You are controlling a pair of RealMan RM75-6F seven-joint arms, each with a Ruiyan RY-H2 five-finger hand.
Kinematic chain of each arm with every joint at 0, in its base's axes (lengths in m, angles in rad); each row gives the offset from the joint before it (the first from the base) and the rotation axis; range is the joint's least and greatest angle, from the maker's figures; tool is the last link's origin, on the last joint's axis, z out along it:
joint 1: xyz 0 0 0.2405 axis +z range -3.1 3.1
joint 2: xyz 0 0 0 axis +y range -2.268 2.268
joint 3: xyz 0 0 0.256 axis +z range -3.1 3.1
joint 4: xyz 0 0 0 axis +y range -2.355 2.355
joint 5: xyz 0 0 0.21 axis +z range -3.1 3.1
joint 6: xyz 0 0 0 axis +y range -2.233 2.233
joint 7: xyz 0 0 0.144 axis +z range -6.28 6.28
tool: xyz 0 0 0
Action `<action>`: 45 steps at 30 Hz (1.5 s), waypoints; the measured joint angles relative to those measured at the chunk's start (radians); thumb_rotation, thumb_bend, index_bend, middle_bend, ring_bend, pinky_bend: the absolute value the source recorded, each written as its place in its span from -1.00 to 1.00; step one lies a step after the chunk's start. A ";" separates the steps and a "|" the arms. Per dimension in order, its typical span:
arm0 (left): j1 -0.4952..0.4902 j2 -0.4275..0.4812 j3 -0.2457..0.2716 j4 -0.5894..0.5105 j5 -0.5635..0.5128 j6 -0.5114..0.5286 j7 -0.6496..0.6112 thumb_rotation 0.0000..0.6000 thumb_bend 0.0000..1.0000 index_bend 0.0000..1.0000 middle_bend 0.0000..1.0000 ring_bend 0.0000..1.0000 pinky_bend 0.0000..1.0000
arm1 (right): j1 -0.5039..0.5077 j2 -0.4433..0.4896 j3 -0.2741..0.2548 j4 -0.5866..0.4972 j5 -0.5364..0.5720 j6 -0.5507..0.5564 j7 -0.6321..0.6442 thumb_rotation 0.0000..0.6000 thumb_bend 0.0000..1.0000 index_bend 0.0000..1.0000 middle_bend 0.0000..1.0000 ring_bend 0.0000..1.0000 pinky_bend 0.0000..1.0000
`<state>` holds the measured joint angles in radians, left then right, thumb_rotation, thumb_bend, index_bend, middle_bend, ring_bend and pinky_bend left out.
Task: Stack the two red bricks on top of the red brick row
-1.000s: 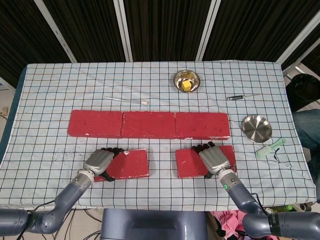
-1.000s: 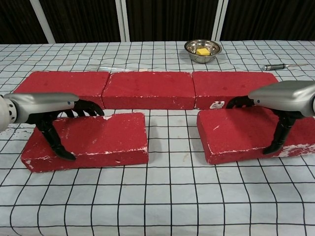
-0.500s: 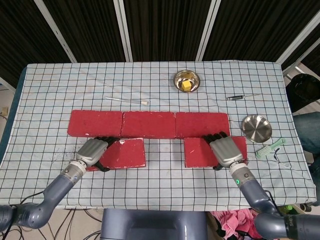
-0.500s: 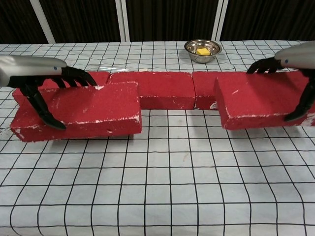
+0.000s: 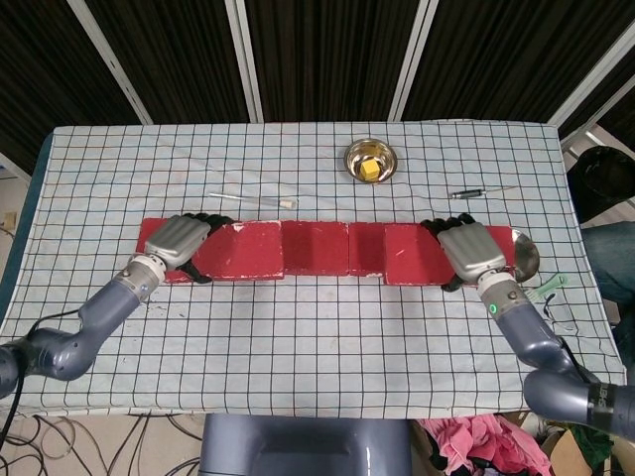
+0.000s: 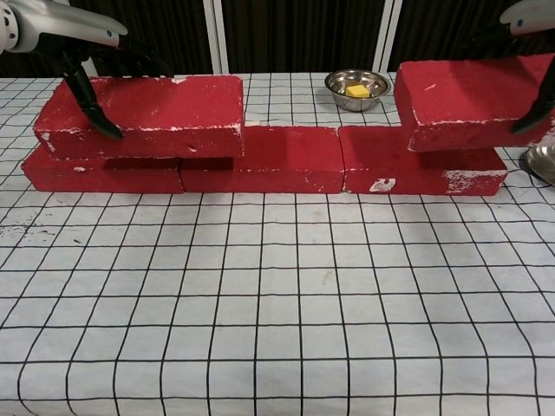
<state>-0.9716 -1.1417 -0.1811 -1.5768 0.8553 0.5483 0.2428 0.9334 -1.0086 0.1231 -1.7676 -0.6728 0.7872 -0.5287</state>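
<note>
Three red bricks lie end to end as a row (image 5: 327,248) (image 6: 260,160) across the table's middle. My left hand (image 5: 179,238) (image 6: 61,22) grips a loose red brick (image 5: 243,251) (image 6: 147,104) by its left end, over the row's left part. At the other end, my right hand (image 5: 474,250) (image 6: 531,16) grips the second loose brick (image 5: 417,256) (image 6: 464,91) by its right end. Both held bricks are level and hang a little above the row's top.
A steel bowl (image 5: 369,160) (image 6: 356,89) with a yellow block stands behind the row. An empty steel bowl (image 5: 526,253) (image 6: 542,160) sits by the row's right end, near my right hand. A white stick (image 5: 253,199), a pen-like tool (image 5: 476,192) and a green item (image 5: 544,290) lie around.
Both hands have lifted their bricks off the cloth and carried them away from me, from in front of the row to over its two ends.
</note>
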 measured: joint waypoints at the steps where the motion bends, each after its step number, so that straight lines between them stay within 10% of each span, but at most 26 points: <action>1: -0.010 -0.010 -0.004 0.033 0.001 -0.024 -0.011 1.00 -0.38 -0.59 -0.53 -0.75 -0.49 | 0.018 -0.019 0.006 0.037 0.016 -0.021 0.004 1.00 -0.91 -0.65 -0.55 -0.68 -0.73; 16: -0.051 -0.148 -0.109 0.359 0.290 -0.236 -0.322 1.00 -0.38 -0.59 -0.56 -0.77 -0.52 | 0.348 -0.243 -0.051 0.347 0.394 -0.253 -0.020 1.00 -0.90 -0.67 -0.56 -0.68 -0.73; 45: -0.036 -0.138 -0.034 0.407 0.592 -0.172 -0.679 1.00 -0.38 -0.60 -0.57 -0.78 -0.53 | 0.466 -0.408 -0.105 0.460 0.452 -0.227 0.037 1.00 -0.90 -0.67 -0.56 -0.68 -0.73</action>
<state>-1.0078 -1.2801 -0.2150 -1.1698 1.4468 0.3760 -0.4362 1.3992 -1.4170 0.0182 -1.3080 -0.2208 0.5598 -0.4921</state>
